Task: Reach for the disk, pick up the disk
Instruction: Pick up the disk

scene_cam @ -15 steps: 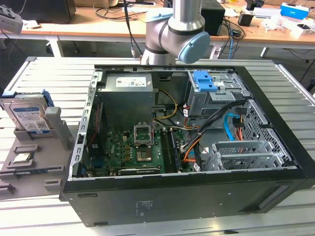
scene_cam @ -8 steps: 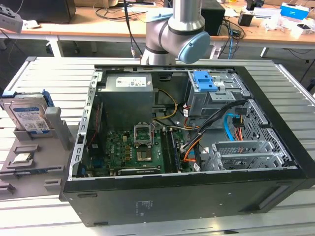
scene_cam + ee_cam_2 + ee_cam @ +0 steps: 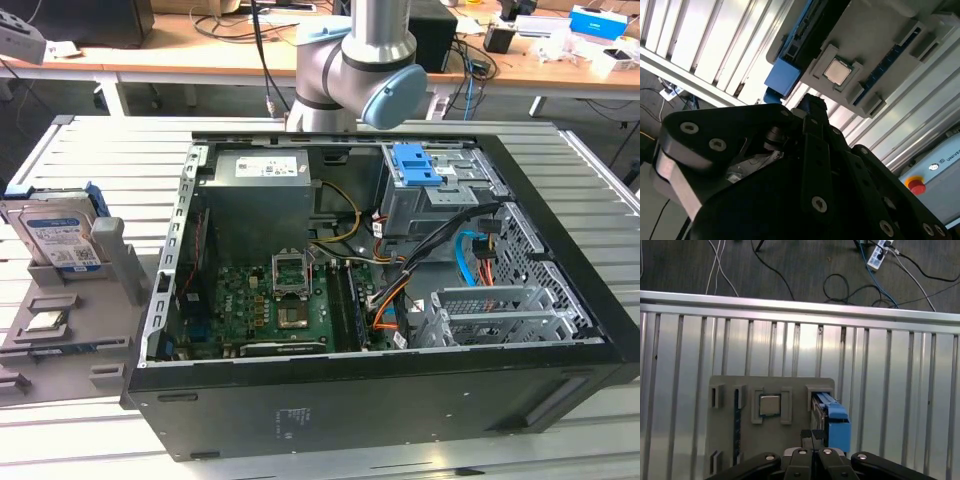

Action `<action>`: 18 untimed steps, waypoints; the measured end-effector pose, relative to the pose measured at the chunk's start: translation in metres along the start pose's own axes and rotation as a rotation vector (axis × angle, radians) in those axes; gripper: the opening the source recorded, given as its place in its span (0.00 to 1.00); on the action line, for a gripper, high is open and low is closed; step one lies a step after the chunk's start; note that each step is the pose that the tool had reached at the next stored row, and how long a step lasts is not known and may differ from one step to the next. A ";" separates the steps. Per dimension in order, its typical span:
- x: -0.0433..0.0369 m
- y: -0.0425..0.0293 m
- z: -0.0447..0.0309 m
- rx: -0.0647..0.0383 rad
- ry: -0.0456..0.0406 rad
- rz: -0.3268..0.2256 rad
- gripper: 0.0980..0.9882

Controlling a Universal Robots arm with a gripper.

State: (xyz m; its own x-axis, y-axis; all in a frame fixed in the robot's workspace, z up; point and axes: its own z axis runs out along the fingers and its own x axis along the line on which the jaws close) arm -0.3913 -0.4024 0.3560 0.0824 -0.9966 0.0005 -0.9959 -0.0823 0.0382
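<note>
One grey holder, set on the slatted metal table at the exterior view's left of the open computer case, one corner near the case wall. In the first wrist view bare slats run from the holder to the table's edge rail, with free slats on both flanks of the holder; past the rail, floor with loose cables and a power strip. One disk, standing upright on its long edge in a slot at the holder's far end, a grey post just beside it: silver metal body, blue-and-white printed label on the broad face, blue plastic bracket along the side. From above, in both wrist views, it shows as a thin edge with the blue bracket outermost. One small square silver chip, flat in a recess of the same holder, apart from the disk. One white sticker with small print on the metal power supply box inside the case. One arm rising behind the case. One gripper, hanging over the holder with its tip near the disk's bracket end and apart from it; its two fingertips are pressed together with nothing between them.
</note>
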 end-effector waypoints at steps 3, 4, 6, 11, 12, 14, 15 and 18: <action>0.0000 0.0000 0.0000 0.000 0.0009 -0.022 0.01; 0.0000 0.0000 0.0000 0.000 0.0012 -0.031 0.01; 0.0000 0.0000 0.0000 0.000 0.0019 -0.051 0.01; 0.0000 0.0000 0.0000 0.000 0.0040 -0.106 0.01; 0.0000 0.0000 0.0000 0.000 0.0042 -0.111 0.01; 0.0000 0.0000 0.0000 0.000 0.0043 -0.113 0.01; 0.0000 0.0000 0.0000 0.000 0.0043 -0.113 0.01; 0.0000 0.0000 0.0000 0.000 0.0042 -0.104 0.01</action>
State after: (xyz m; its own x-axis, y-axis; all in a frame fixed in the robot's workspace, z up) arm -0.3913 -0.4024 0.3560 0.1857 -0.9826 0.0007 -0.9819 -0.1856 0.0382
